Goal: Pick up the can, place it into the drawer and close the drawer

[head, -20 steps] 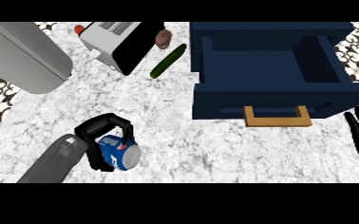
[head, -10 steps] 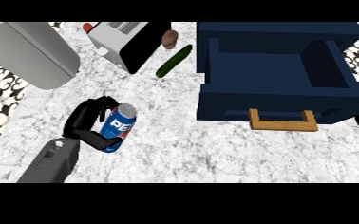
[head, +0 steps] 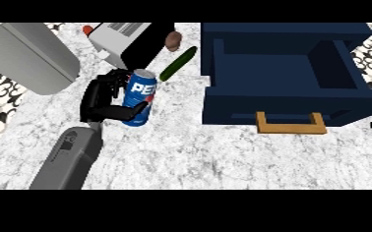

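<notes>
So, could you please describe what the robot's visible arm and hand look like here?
One arm shows: a smooth grey forearm, boxy with rounded edges, bearing a small dark round marking near the wrist. It ends in a glossy black robot hand with jointed fingers and a thumb. No cables show.

Left hand (head: 102,101) fingers curled round the can (head: 139,97)
</notes>
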`<state>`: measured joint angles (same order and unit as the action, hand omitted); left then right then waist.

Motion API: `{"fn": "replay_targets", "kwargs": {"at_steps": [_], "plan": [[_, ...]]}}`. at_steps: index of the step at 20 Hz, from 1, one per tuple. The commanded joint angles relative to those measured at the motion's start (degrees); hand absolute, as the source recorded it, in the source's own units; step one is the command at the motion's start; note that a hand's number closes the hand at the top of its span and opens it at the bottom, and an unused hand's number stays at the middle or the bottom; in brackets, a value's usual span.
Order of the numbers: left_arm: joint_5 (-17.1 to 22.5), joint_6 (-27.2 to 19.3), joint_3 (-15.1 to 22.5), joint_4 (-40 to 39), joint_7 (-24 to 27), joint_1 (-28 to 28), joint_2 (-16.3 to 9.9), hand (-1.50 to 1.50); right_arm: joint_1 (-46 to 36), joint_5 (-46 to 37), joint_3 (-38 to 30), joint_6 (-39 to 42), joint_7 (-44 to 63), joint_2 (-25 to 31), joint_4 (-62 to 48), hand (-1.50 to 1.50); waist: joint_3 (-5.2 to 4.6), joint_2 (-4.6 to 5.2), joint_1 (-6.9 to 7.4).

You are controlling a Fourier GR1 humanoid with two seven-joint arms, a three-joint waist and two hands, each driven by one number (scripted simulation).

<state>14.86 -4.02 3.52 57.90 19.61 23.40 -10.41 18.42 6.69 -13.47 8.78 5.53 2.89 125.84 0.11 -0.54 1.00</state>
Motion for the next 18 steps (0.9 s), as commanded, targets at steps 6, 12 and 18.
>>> {"fn": "replay_targets", "kwargs": {"at_steps": [6, 12, 18], "plan": [[-4.39, -10.75, 4.78, 20.30, -22.13, 6.45, 2.16, 1.50, -1.12, -1.92, 0.51, 0.65, -2.63, -1.34, -2.38, -1.50, -0.05, 0.37, -0.90], [-10.24, -14.95, 7.49, 18.84, -27.25, 13.18, 7.05, 1.50, 1.93, 0.06, 0.30, 1.95, -0.49, -2.29, 2.60, -1.50, -0.09, 0.47, -1.49], [-13.84, -17.58, 7.62, 17.91, -35.85, 24.87, 8.85, 1.50, -0.37, 2.92, -3.38, 2.68, -0.33, -0.22, 0.82, -1.50, -0.08, 0.41, -1.41]]}}
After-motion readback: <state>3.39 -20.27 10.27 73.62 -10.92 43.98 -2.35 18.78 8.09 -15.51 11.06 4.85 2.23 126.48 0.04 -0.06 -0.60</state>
